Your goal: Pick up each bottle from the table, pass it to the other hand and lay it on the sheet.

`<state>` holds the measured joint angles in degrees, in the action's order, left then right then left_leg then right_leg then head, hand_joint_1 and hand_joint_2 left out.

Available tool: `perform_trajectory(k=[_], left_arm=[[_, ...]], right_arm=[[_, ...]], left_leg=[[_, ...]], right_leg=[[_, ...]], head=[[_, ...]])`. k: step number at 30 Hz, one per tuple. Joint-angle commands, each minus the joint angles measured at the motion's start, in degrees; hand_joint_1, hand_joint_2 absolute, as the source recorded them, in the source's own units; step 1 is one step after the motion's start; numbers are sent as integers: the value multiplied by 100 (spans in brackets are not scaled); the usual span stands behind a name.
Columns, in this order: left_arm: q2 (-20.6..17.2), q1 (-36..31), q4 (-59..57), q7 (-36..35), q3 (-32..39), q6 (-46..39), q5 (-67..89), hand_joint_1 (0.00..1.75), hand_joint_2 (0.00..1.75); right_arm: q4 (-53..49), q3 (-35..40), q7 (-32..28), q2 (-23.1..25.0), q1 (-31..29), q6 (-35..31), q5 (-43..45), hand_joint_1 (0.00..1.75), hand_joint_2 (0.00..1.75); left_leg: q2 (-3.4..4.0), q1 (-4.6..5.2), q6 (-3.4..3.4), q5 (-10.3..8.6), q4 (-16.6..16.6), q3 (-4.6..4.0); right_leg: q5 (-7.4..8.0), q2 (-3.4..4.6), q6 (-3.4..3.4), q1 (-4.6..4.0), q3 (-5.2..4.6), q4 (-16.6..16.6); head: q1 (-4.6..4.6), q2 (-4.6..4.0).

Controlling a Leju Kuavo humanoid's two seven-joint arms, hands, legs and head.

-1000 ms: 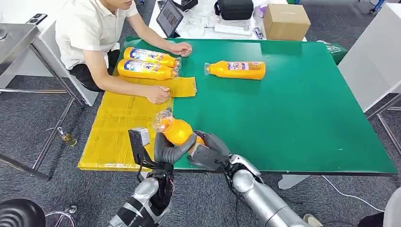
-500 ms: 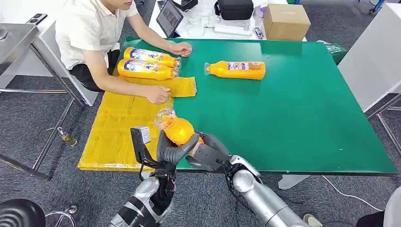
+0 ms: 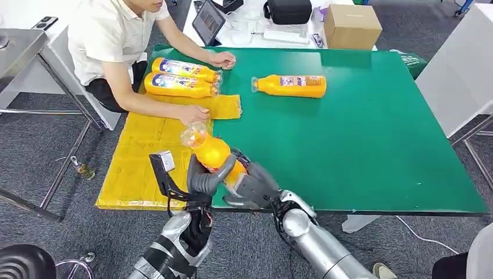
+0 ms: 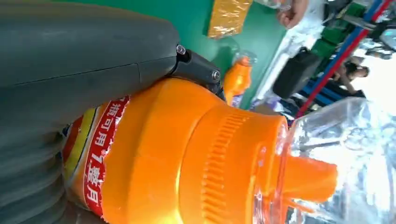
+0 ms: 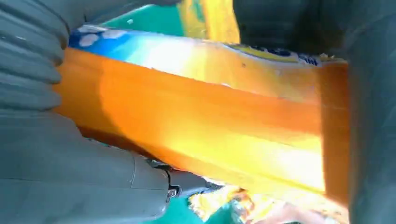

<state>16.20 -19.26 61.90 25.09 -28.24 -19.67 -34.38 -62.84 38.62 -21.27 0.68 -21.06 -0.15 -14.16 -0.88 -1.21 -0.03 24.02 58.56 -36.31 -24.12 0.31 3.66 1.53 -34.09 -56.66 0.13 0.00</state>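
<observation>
At the far left a person [image 3: 110, 40] leans over the yellow sheet [image 3: 142, 151], which lies on the left part of the green tabletop [image 3: 360, 139] and hangs past its left edge. One of the person's hands [image 3: 195, 114] rests on the sheet, the other [image 3: 222, 59] sits on the tabletop by the caps of two orange bottles [image 3: 177, 77] lying side by side at the sheet's far end.

Near the front edge, the left hand [image 3: 203, 180] has its fingers [image 3: 224, 168] wrapped around the held bottle [image 3: 212, 154], an orange one with a clear cap [image 3: 193, 135] pointing up and away over the sheet's right border. In the left wrist view the orange body fills the frame beneath a grey thumb [image 4: 84, 51]. Just to the right, the right hand [image 3: 253, 186] also closes on the same bottle's lower body, so both hands grip it.

Further right and farther back, a fourth bottle [image 3: 289, 85] lies on its side on bare tabletop. Beyond the far edge stands a cardboard box [image 3: 352, 26].
</observation>
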Motion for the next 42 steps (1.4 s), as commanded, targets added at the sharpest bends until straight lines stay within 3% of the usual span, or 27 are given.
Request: perform_trajectory(k=[1,5,9,10,14,17,25,26,31,33,34,35,38,42], left_arm=[[-183,-100,298,-308,273,215,-410,175,175],[-315,-45,445,-360,504,418,-739,175,175],[-414,75,731,-355,761,525,-934,175,175],[-409,166,895,-347,904,527,-1010,175,175],[-455,256,1087,-289,1121,421,-1017,175,175],[-703,-120,425,145,905,-646,296,175,175],[-707,-303,8,269,966,-699,498,175,175],[-683,-356,-95,530,992,-1188,974,175,175],[-886,-884,-1313,263,816,-1916,2793,175,175],[-884,-1191,-2006,-227,957,-2033,4399,175,175],[-862,-1246,-2106,-193,1054,-1979,4453,175,175],[-883,-1418,-2483,-817,1186,-2033,5916,175,175],[-1073,-2030,-3401,-2101,585,-1718,7649,175,175],[-1064,-2481,-3849,-2972,258,-749,8844,175,175]], right_arm=[[-559,382,-278,116,136,78,237,0,175],[-686,172,-279,184,262,446,892,0,175],[-794,35,-374,230,402,94,790,0,175],[-831,-42,-399,277,465,-300,558,0,0],[-906,-108,-432,233,559,-924,80,0,0],[-1124,-175,-430,-4,783,-1261,-294,0,0],[-1245,-255,-452,-76,893,-1272,-360,0,0],[-1322,-299,-456,-104,957,-1689,-832,0,0],[-1577,-713,-480,-65,1086,-1856,-1058,0,0],[-1521,-751,-534,35,1030,-1804,-1132,0,0],[-1455,-746,-548,87,981,-1756,-1148,0,0],[-1419,-741,-568,133,947,-1643,-1162,0,0],[-1339,-750,-630,285,889,-1361,-1181,0,0],[-1420,-871,-688,313,964,-1149,-1178,0,0]], left_leg=[[16,-1,4,8,0,15],[33,-4,6,14,-3,34],[33,-5,4,16,-2,34],[23,-2,3,9,-3,19],[39,-7,5,20,-2,39],[6,-4,6,6,-6,21],[9,-3,6,5,-6,24],[6,-1,4,3,-5,15],[-5,-4,6,6,-7,32],[-3,-2,4,0,-7,20],[3,-1,5,0,-8,25],[9,-2,5,2,-6,25],[11,-6,4,1,-5,29],[15,-5,1,-1,-3,26]], right_leg=[[-4,8,-15,-5,10,0],[-5,20,-25,-9,25,3],[-8,20,-28,-10,25,1],[-4,14,-17,-5,12,1],[-10,24,-27,-13,25,4],[-7,-3,-16,-7,17,6],[-5,-2,-20,-6,19,7],[-4,-1,-15,-4,10,5],[-11,-15,-23,-9,31,8],[-5,-12,-16,-5,17,7],[-4,-6,-18,-4,19,6],[-3,0,-18,-5,17,5],[-2,0,-24,-11,24,5],[1,5,-24,-9,17,0]], head=[[0,0],[2,0],[2,0],[2,0],[0,0],[2,0],[0,0],[2,0],[2,0],[2,0],[2,0],[2,0],[7,0],[2,0]])
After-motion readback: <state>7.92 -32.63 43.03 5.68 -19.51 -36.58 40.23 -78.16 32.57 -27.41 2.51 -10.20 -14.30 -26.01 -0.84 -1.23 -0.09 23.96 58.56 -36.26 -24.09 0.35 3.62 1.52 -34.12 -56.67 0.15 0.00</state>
